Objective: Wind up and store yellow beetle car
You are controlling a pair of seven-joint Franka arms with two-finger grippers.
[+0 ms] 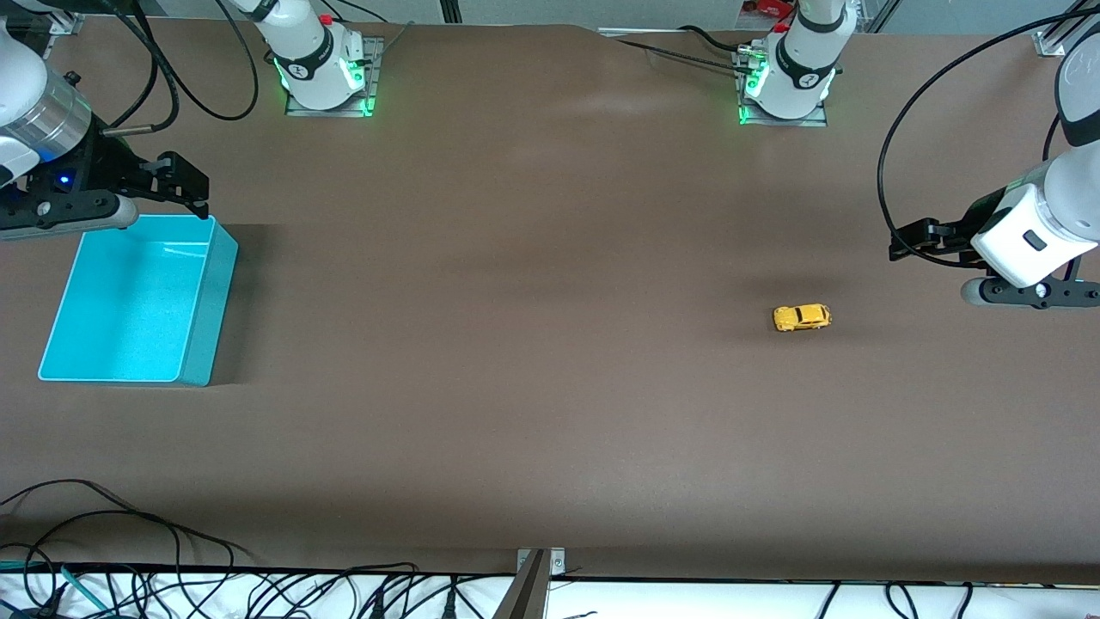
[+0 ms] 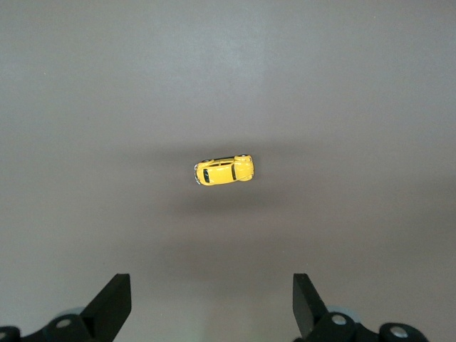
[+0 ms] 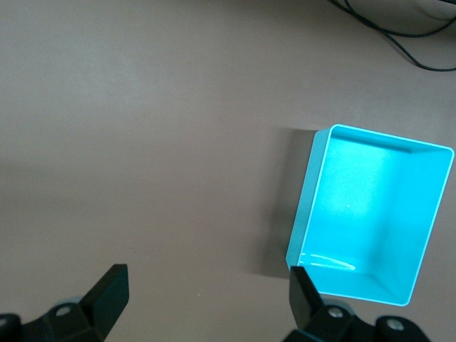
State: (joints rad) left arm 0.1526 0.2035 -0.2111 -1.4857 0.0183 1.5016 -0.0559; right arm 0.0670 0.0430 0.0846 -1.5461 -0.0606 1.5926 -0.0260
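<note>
yellow beetle car [image 1: 802, 317]: sits on its wheels on the brown table [image 1: 533, 361], toward the left arm's end, nothing touching it; in the left wrist view [image 2: 224, 169] it lies well clear of the fingertips.
left gripper [image 1: 902, 245]: up in the air over bare table at the left arm's end, near the car but apart from it; fingers [image 2: 114, 303] spread wide, holding nothing.
right gripper [image 1: 185, 185]: hangs over the rim of the turquoise bin [image 1: 206, 292]; fingers [image 3: 303, 288] spread apart, holding nothing.
turquoise bin [image 3: 306, 206]: open-topped, at the right arm's end of the table, well apart from the car.
</note>
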